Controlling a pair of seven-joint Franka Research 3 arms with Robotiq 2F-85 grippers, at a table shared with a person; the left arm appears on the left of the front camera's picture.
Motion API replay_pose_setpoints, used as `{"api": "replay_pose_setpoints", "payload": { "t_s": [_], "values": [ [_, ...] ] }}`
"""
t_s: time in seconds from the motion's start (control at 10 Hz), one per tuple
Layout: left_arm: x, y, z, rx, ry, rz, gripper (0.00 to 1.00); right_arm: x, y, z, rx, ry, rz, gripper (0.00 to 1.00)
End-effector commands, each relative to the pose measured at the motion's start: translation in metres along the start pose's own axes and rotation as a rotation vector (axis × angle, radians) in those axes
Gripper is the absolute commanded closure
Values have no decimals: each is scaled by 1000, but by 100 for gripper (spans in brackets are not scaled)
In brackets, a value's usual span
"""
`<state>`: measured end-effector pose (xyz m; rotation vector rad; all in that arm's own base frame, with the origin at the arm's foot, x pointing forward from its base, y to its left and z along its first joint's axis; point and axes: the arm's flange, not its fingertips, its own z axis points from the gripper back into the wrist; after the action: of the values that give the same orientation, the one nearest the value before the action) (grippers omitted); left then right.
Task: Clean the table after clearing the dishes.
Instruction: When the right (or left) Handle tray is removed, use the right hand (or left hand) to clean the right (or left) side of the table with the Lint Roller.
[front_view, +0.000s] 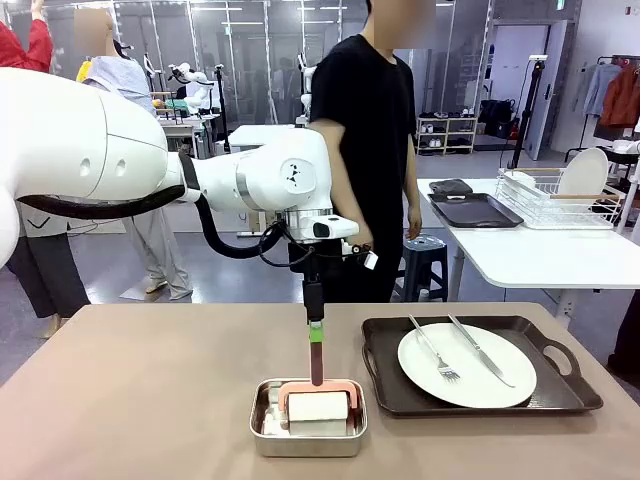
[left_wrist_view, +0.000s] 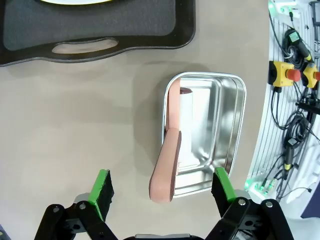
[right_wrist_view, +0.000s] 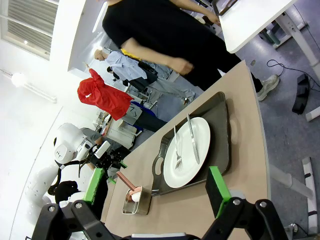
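**Left gripper** (left_wrist_view: 162, 192), jaws spread wide, hangs directly above a small steel tin (front_view: 308, 440) near the robot-side edge of the beige table (front_view: 140, 390). The pink handle (left_wrist_view: 167, 165) of a white cleaning roller (front_view: 318, 408) standing in the tin rises between the green pads (left_wrist_view: 102, 187), touching neither. Just right of the tin, a white plate (front_view: 467, 385) bearing a fork (front_view: 435, 355) and knife (front_view: 480, 350) rests on a dark handled tray (front_view: 380, 345), with a person in black (front_view: 370, 120) at the far side. **Right gripper** (right_wrist_view: 155, 187), likewise open and empty, is held high above the table.
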<state>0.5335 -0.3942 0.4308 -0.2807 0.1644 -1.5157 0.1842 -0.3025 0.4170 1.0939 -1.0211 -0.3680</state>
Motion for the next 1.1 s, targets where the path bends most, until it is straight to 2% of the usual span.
{"api": "replay_pose_setpoints", "payload": {
  "t_s": [0.0, 0.4, 0.6, 0.7, 0.8, 1.0],
  "values": [
    [-1, -3, 2, -6, 8, -1, 0, -3, 3, 0, 12, -16, 20, 0],
    [0, 0, 0, 0, 0, -1, 0, -3, 3, 0, 12, -16, 20, 0],
    [-72, -3, 68, -63, -365, 126, 0, -3, 3, 0, 12, -16, 20, 0],
    [-111, -12, 90, -110, -513, 153, 0, -3, 3, 0, 12, -16, 20, 0],
    [-156, -26, 106, -155, -673, 163, 0, -3, 3, 0, 12, -16, 20, 0],
    [-269, -61, 110, -233, -1088, 191, 0, -3, 3, 0, 12, -16, 20, 0]
  ]
}}
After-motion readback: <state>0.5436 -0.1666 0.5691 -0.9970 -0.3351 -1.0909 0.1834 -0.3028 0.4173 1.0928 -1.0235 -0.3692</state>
